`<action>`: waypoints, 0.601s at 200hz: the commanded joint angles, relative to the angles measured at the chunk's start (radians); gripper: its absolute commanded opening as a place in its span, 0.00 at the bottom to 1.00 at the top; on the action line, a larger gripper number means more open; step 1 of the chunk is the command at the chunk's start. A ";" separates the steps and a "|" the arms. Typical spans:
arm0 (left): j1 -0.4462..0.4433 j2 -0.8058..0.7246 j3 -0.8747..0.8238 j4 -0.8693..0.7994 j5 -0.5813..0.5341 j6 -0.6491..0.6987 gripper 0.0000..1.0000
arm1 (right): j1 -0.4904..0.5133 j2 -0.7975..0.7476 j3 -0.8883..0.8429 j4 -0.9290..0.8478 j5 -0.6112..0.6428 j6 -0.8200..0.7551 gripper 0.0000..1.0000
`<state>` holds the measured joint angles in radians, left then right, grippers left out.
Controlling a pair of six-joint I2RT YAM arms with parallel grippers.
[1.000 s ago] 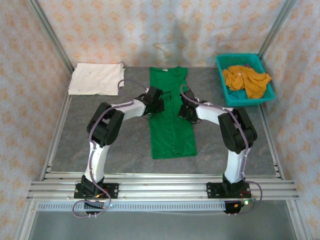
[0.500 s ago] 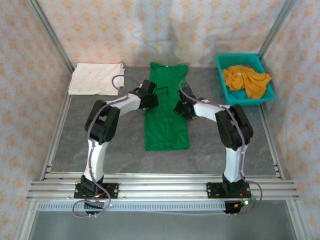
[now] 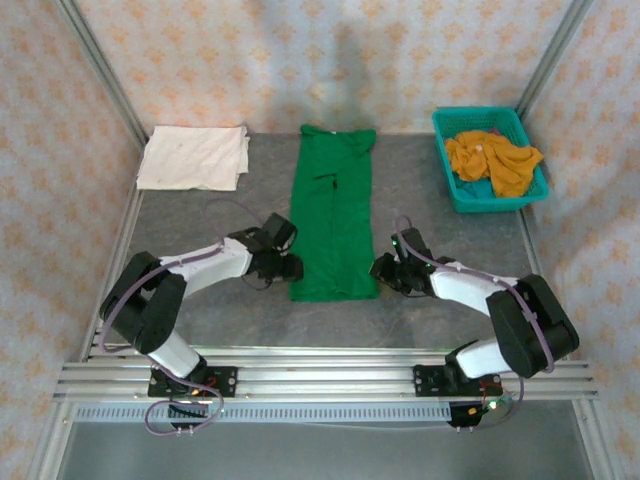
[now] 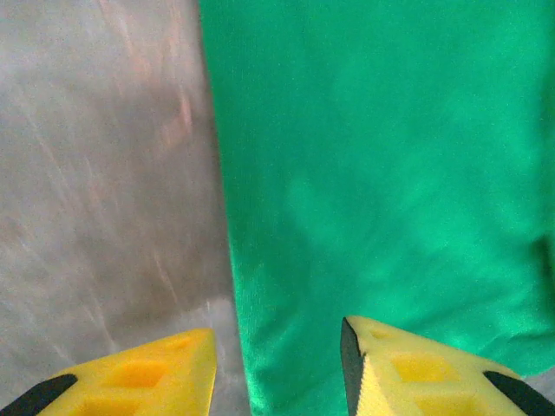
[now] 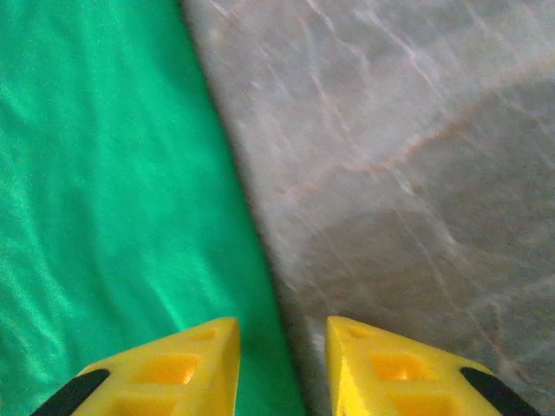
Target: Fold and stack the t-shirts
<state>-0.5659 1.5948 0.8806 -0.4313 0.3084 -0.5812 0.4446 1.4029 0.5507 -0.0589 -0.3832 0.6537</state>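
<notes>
Green t-shirt (image 3: 333,215), flat, long, narrow

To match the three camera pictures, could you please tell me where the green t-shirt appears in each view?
Top external: the green t-shirt lies lengthwise in the middle of the grey table.
Left wrist: it covers the right two-thirds.
Right wrist: it covers the left side.
Shared landmark: the shirt's straight long edge against grey tabletop.

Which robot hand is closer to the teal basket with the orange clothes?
Right. The right hand sits at the green shirt's near right corner, on the basket's side. The left hand is at the shirt's near left corner, farther away.
</notes>
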 commanded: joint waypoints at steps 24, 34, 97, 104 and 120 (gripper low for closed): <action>-0.045 0.002 -0.030 -0.047 0.011 -0.067 0.42 | 0.005 -0.004 0.009 0.054 0.026 0.005 0.33; -0.046 0.006 -0.033 -0.027 0.021 -0.068 0.42 | 0.005 -0.009 0.014 0.043 0.031 0.000 0.33; -0.060 0.014 -0.041 0.022 -0.009 -0.069 0.09 | 0.005 -0.038 0.003 0.003 0.026 0.001 0.34; -0.060 0.003 -0.044 0.022 -0.014 -0.069 0.05 | 0.005 -0.048 -0.006 -0.001 0.019 0.003 0.37; -0.060 -0.016 -0.051 0.012 -0.030 -0.069 0.00 | 0.006 -0.069 -0.018 -0.004 -0.015 0.003 0.42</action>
<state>-0.6201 1.6096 0.8490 -0.4206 0.3267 -0.6525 0.4446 1.3792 0.5514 -0.0410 -0.3710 0.6552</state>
